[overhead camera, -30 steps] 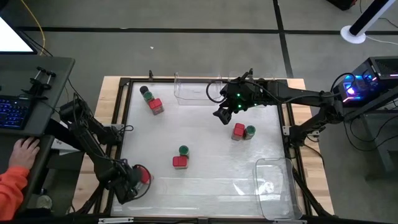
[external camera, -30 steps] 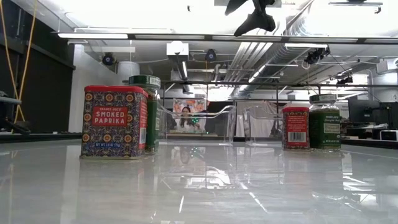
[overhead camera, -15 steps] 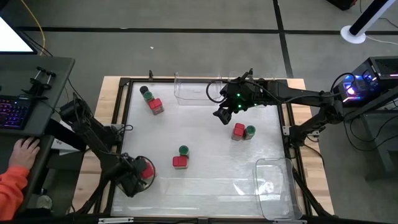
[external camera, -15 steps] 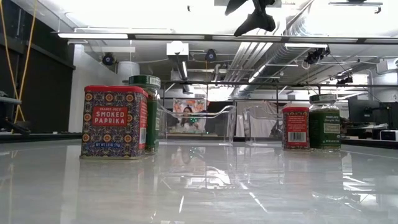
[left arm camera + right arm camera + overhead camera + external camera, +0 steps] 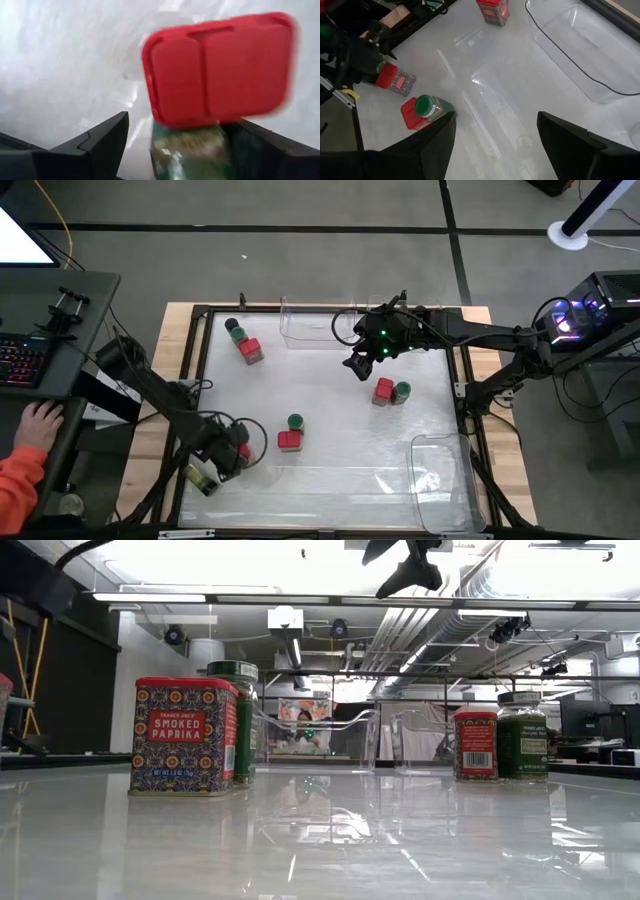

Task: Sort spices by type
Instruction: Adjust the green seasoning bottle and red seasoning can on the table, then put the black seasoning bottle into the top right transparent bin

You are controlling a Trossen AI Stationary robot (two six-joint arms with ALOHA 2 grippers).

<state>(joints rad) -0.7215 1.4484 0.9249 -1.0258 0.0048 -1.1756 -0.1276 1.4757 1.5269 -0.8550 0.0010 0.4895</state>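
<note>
My left gripper [image 5: 232, 452] hangs over the table's near left part, shut on a spice tin with a red squarish cap [image 5: 217, 67]. The same tin [image 5: 396, 80] appears in the right wrist view. Three pairs of spices stand upright on their bases: a green-capped jar [image 5: 235, 330] and a red-capped tin [image 5: 250, 349] at the far left, another pair [image 5: 292, 432] in the middle, and a third pair [image 5: 392, 391] toward the right. My right gripper [image 5: 357, 367] hovers open, high over the far middle. My left gripper has the tin's body [image 5: 190, 147] between its two fingers, coming from above and pointing down. The right-hand finger [image 5: 260, 150] lies against the body; the exact contact is cut off by the picture's edge. The red cap sticks out past the fingertips. The tin is tilted and clear of the table.
A clear plastic bin [image 5: 310, 325] stands at the far edge and another [image 5: 440, 480] at the near right corner. The tabletop [image 5: 340, 470] is bare between the pairs. A person's hand [image 5: 35, 425] rests on the desk left of the table.
My left gripper has gone toward the table's right edge and a little away from the near edge, carrying the red-capped tin along. The right arm has kept still.
</note>
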